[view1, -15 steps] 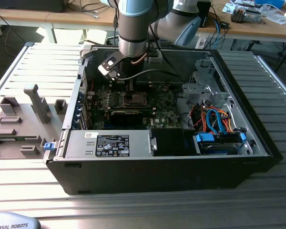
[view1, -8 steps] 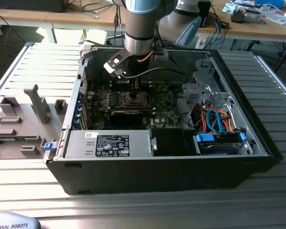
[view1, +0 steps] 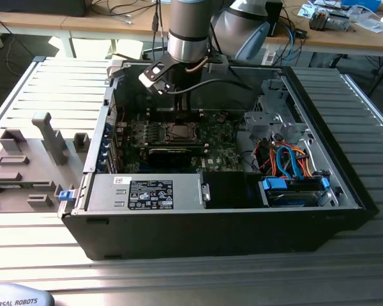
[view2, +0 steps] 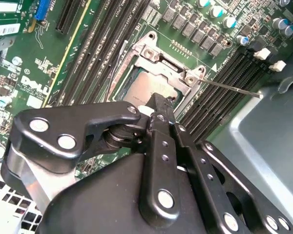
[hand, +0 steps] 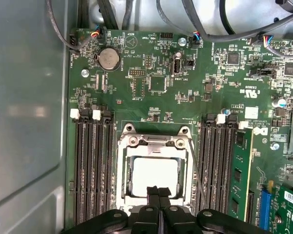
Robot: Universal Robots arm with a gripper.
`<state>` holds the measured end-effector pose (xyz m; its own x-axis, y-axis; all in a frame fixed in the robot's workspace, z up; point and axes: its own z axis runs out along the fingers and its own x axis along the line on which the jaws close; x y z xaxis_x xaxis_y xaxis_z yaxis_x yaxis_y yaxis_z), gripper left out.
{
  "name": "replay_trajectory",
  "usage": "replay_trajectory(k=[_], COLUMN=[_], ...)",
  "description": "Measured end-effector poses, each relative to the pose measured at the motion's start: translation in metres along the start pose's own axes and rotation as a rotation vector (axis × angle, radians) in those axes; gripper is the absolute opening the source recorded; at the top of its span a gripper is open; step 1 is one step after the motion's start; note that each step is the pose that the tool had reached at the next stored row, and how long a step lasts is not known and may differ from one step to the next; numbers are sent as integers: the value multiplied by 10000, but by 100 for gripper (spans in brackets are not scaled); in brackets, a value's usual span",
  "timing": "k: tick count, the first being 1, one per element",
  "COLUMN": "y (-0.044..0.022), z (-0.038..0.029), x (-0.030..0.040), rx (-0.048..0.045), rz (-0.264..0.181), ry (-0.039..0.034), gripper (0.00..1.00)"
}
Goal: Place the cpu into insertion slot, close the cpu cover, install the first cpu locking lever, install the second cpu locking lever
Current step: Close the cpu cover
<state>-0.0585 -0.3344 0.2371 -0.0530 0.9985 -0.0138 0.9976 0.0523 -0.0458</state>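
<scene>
The cpu (hand: 154, 175) lies flat in its socket, its dull silver top showing through the square opening of the cpu cover (hand: 154, 142), which appears folded down over it. By the look of it the chip is light, rigid and fragile. Its smooth top gives little purchase, so its bare side edges are the place to take hold, never the underside contacts. The cover is thin springy sheet metal, best pushed on its frame rather than over the opening.

The gripper (hand: 158, 191) has its fingertips pressed together with nothing between them. They sit at the cover's edge where frame meets chip, and whether they bear down on it I cannot tell. A thin wire locking lever (hand: 198, 170) runs along one side of the cover. In the second wrist view its free end (view2: 234, 88) seems to angle away from the cover, so I judge it unlatched. Banks of memory slots (hand: 93, 165) flank the cover on the green motherboard (hand: 156, 83).

In the exterior view the arm (view1: 188, 29) drops almost straight down into the open computer case (view1: 210, 236), its wrist vertical above the cover.
</scene>
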Motion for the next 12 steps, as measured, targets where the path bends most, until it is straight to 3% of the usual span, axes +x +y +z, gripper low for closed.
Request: replay_trajectory(k=[7, 12], y=[21, 15], z=[-30, -170], x=[-2, -4], rx=[46, 46], rz=[1, 0], ry=[-1, -1], gripper=[11, 11])
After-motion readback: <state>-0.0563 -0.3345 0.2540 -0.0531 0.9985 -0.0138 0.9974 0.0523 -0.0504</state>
